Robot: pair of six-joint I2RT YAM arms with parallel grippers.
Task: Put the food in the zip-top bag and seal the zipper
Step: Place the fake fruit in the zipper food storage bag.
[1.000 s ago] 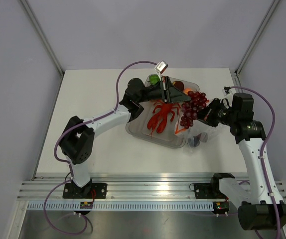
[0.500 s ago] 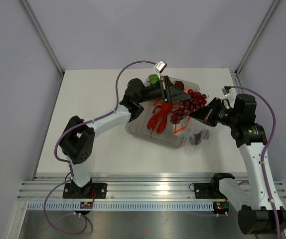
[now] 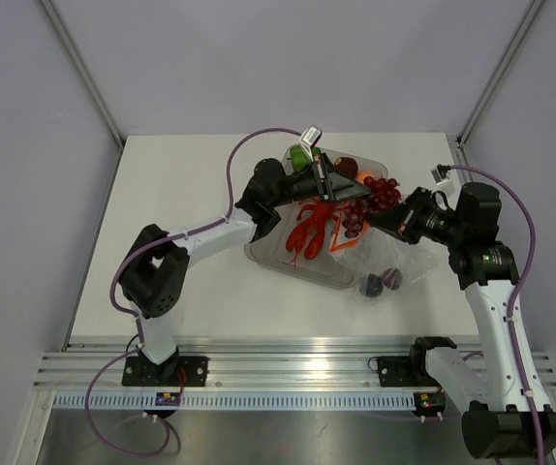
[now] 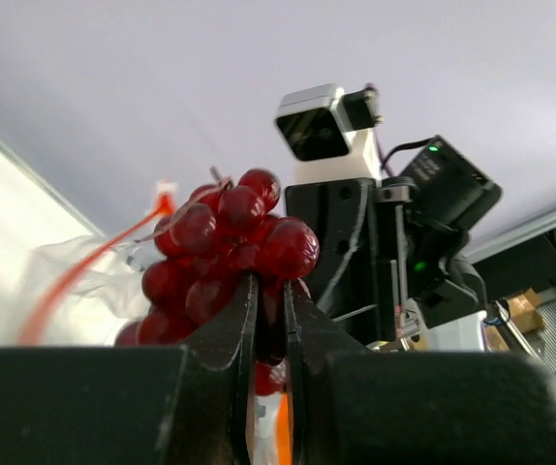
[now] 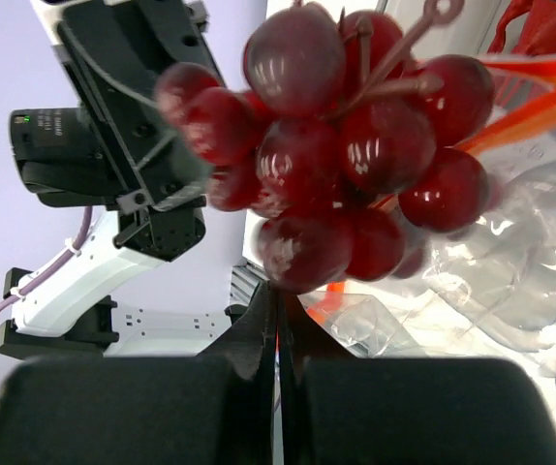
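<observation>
The left gripper (image 4: 270, 291) pinches the grapes (image 4: 228, 237) above the tray's (image 3: 268, 254) right end. The right gripper (image 5: 276, 291), fingers pressed together, appears to hold the zip-top bag (image 3: 399, 263) rim up beside the tray, presumably to keep its mouth open. The top and right wrist views show dark fruit (image 3: 370, 284) lying in the bag. The wrist views show the zipper (image 5: 540, 77) raised.

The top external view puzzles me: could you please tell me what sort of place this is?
Probably a robotics lab test cell: a white table boxed in by plain panel walls, an aluminium rail carrying the arm bases, and toy grapes and a toy lobster as props.
</observation>
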